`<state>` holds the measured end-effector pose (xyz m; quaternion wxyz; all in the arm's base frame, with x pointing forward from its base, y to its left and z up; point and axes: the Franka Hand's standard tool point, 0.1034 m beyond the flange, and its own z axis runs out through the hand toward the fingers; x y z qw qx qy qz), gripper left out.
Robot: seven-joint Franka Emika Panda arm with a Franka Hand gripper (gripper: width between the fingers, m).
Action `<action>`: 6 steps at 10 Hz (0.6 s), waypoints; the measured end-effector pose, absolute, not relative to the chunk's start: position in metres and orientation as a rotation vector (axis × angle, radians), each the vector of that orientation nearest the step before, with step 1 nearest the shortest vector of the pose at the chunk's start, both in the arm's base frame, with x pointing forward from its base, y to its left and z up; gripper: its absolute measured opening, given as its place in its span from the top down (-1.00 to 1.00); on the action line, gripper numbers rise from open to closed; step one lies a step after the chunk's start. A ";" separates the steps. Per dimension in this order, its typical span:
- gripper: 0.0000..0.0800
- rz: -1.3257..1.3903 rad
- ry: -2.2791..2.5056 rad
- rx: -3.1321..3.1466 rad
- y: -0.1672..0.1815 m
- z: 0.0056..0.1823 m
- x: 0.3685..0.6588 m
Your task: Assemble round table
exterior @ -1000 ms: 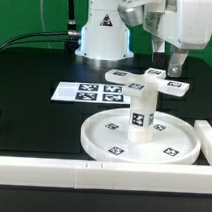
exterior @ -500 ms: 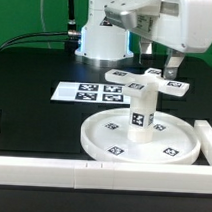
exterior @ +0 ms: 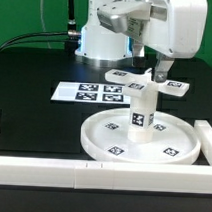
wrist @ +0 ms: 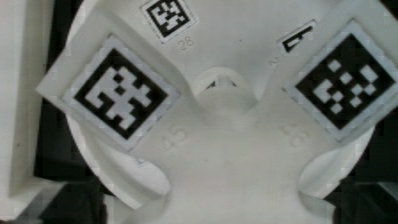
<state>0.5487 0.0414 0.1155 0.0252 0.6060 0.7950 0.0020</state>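
The large round rimmed disc (exterior: 112,141) lies at the front of the black table. The short thick cylinder leg (exterior: 142,108) stands upright on its middle. The cross-shaped foot (exterior: 176,88) lies flat on top of the leg. My gripper (exterior: 159,70) hangs just over the foot's middle. In the wrist view the foot (wrist: 217,120) fills the picture, with two tags either side of a notch. My gripper (wrist: 226,196) is open. The fingers are just above the foot, and I cannot tell whether they touch it.
The marker board (exterior: 93,92) lies flat at the exterior view's left of the foot. Long white bars edge the table at the front (exterior: 91,174) and at the right (exterior: 206,134). The robot base (exterior: 102,39) stands at the back.
My gripper has moved toward the exterior view's left and come down, from beside the foot's right arm to over its middle. The disc, leg and foot have not moved.
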 end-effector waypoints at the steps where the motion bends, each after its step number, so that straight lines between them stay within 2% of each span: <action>1: -0.62 0.005 2.457 1.881 0.043 0.114 0.547; 6: -0.62 -0.004 2.460 1.894 0.042 0.108 0.545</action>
